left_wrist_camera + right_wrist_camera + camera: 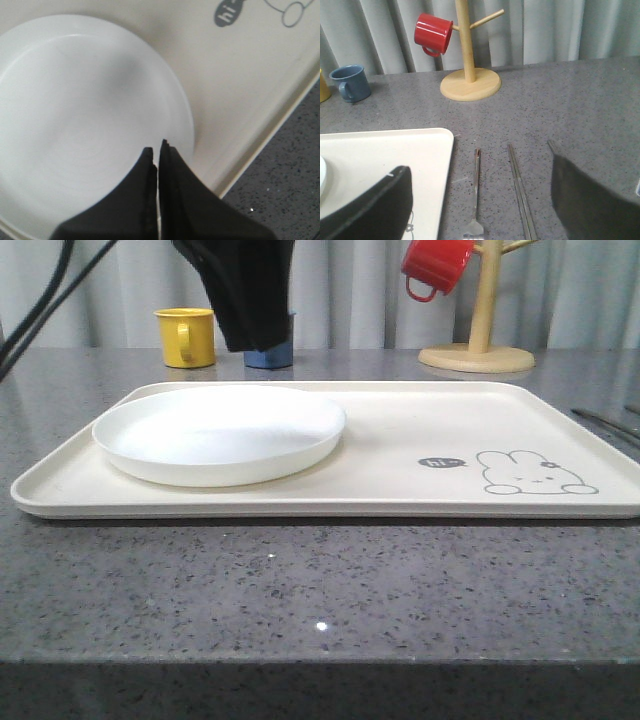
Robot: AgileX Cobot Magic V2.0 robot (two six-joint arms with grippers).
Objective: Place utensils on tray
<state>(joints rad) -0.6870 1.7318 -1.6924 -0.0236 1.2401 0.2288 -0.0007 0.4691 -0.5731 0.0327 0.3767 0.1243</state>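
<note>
Black fingers of your left gripper (pixel 159 150) are pressed together with nothing between them, and they hang above the near rim of the white plate (pixel 220 432). The plate lies flat on the left part of the cream tray (pixel 400 490), so I judge this piece is already placed and the gripper has no more work there.

Your right gripper (pixel 480 220) has its fingers spread wide and holds nothing. It looks down at the grey table (pixel 580 110) just right of the tray, where the fork (pixel 476 195) and the chopsticks (pixel 520 190) lie side by side, handles pointing far. They are still off the tray, probably the next pieces to take.

On the tray's right part you can read "hi" in a dark bubble (pixel 441 462) beside a rabbit drawing (pixel 535 475). Far behind stand a yellow mug (pixel 186 337), a blue mug (pixel 351 83), and a red mug (pixel 433 33) hanging on a wooden stand (pixel 469 80).
</note>
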